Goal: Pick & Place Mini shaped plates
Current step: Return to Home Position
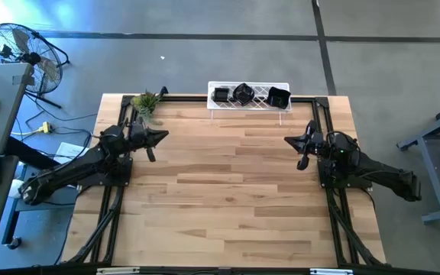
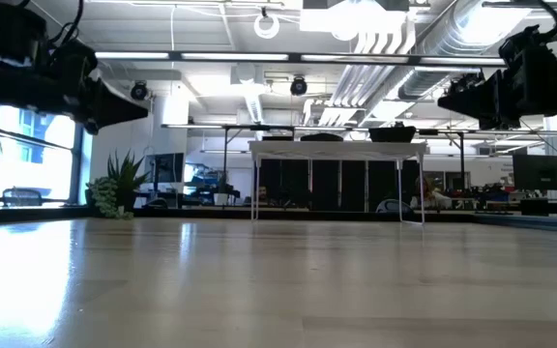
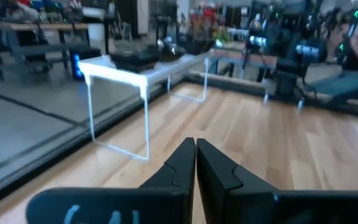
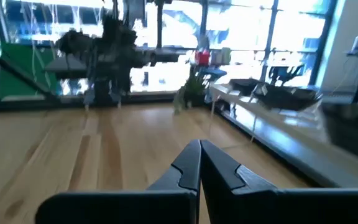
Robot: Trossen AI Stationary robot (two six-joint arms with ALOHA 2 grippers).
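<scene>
Counter (image 1: 228, 206): rack (image 1: 260, 92) at far edge, centre | on rack: mini shaped plates (image 1: 243, 94) in three groups, left, middle, right | plant (image 1: 145, 103) at far-left corner, left of rack | left end effector (image 1: 161, 136) near plant, above counter's left side | right end effector (image 1: 290, 140) above right side, facing it, well apart | both before rack

Open tabletop (image 1: 228, 183); rack (image 1: 261, 92) along far edge

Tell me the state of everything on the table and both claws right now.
mini shaped plates: in three groups on the white rack.
white rack: upright, holding the plates.
left claw: shut, empty, raised.
right claw: shut, empty, raised.
plant: upright.
</scene>
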